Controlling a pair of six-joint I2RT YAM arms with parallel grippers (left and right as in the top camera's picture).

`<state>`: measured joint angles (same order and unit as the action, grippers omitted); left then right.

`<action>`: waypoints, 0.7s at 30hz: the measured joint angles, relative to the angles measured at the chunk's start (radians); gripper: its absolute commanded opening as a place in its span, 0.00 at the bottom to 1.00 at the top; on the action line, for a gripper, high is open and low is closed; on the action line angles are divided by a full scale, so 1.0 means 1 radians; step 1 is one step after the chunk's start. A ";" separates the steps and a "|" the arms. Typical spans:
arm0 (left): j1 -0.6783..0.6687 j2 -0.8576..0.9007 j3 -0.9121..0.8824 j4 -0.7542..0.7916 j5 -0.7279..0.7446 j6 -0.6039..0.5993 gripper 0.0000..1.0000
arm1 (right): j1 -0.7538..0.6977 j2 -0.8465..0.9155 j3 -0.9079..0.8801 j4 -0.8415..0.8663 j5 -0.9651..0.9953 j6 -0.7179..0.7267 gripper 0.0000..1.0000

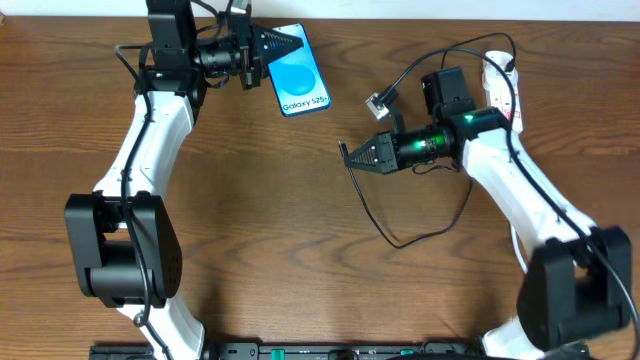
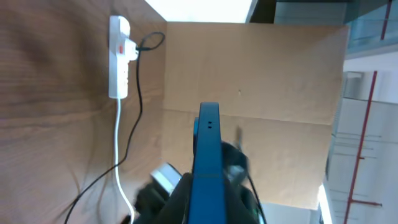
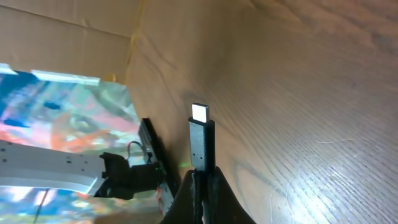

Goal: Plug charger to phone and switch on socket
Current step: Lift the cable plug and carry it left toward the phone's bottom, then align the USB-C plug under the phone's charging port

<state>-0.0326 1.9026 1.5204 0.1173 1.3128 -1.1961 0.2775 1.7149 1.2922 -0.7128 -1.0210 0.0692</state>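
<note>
The phone (image 1: 303,78), blue with dark "Galaxy S25+" text, is at the back of the table, and my left gripper (image 1: 290,43) is shut on its far end. In the left wrist view the phone (image 2: 208,155) stands edge-on between the shut fingers (image 2: 180,196). My right gripper (image 1: 352,153) hovers mid-table, shut on the charger's black plug tip (image 3: 202,146), whose silver end points towards the phone. The thin black charger cable (image 1: 400,240) loops over the table behind it. The white socket (image 1: 505,85) lies at the back right, partly behind the right arm; its red switch (image 2: 119,48) shows.
A white cord (image 2: 118,149) trails from the socket (image 2: 118,56) along the wood. A small grey camera is mounted on the right arm's wrist. A cardboard wall (image 2: 261,93) stands beyond the table's right edge. Both arm bases sit at the near edge.
</note>
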 measured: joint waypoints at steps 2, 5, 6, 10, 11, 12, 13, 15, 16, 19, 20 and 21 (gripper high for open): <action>0.000 0.000 0.000 -0.027 -0.018 0.009 0.07 | 0.021 -0.044 0.000 0.000 0.033 0.013 0.01; 0.000 0.003 0.000 -0.055 -0.050 0.020 0.07 | 0.061 -0.095 0.000 0.004 0.085 0.045 0.01; 0.000 0.003 0.000 -0.058 -0.060 0.024 0.07 | 0.071 -0.103 0.000 0.005 0.100 0.055 0.01; 0.000 0.007 0.000 -0.062 -0.091 0.055 0.07 | 0.107 -0.111 0.000 0.019 0.139 0.110 0.01; 0.000 0.007 0.000 -0.062 -0.094 0.066 0.07 | 0.111 -0.111 0.000 0.023 0.145 0.123 0.01; 0.000 0.007 0.000 -0.062 -0.098 0.078 0.07 | 0.117 -0.111 0.000 0.029 0.147 0.135 0.01; 0.000 0.007 0.000 -0.062 -0.099 0.090 0.07 | 0.120 -0.111 0.000 0.035 0.147 0.145 0.01; 0.000 0.007 0.000 -0.062 -0.103 0.112 0.07 | 0.126 -0.111 0.000 0.049 0.146 0.163 0.01; 0.000 0.007 0.000 -0.062 -0.107 0.123 0.07 | 0.127 -0.111 0.000 0.055 0.145 0.170 0.01; 0.000 0.007 0.000 -0.062 -0.109 0.146 0.07 | 0.131 -0.111 0.000 0.083 0.135 0.188 0.01; 0.000 0.007 0.000 -0.062 -0.111 0.151 0.07 | 0.132 -0.111 0.000 0.092 0.128 0.191 0.01; 0.000 0.007 0.000 -0.062 -0.111 0.155 0.07 | 0.132 -0.111 0.000 0.106 0.119 0.195 0.01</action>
<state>-0.0326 1.9099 1.5208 0.0551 1.2015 -1.0409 0.4091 1.6039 1.2922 -0.6071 -0.9020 0.2642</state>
